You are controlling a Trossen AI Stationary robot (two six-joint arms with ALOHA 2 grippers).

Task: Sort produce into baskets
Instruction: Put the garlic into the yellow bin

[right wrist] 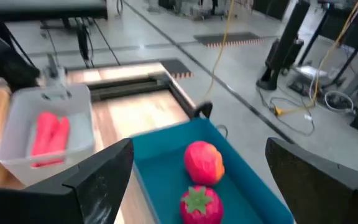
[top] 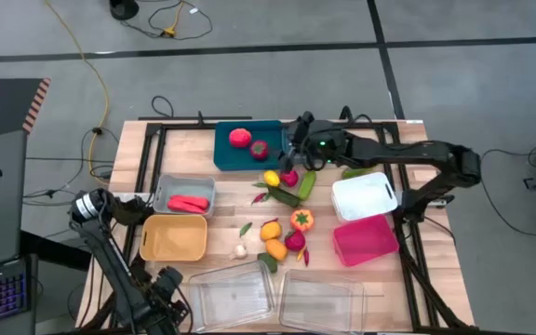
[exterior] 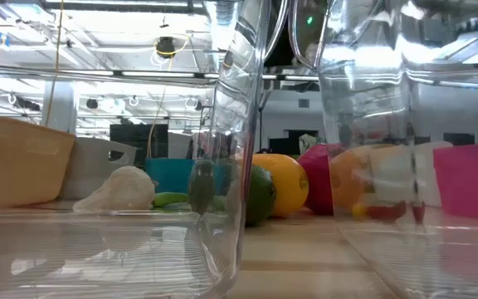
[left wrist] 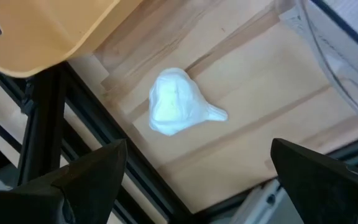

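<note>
Now, what you have before you:
Right pincer (top: 293, 149): fingers spread wide, holding nothing, over the teal bin (top: 226, 149) at the table's (top: 435, 279) far edge.
Left pincer (left wrist: 194, 180): released, above the white garlic (left wrist: 178, 102) near the front-left corner.
Produce (top: 287, 219): scattered mid-table.

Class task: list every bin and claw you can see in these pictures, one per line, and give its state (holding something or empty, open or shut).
Teal bin: holds two red fruits.
Grey bin: holds red produce.
Tan bin: empty.
White bin: empty.
Magenta bin: empty.
Two clear trays: empty.
Right claw: open, over the teal bin.
Left claw: open, above a white garlic.
</note>
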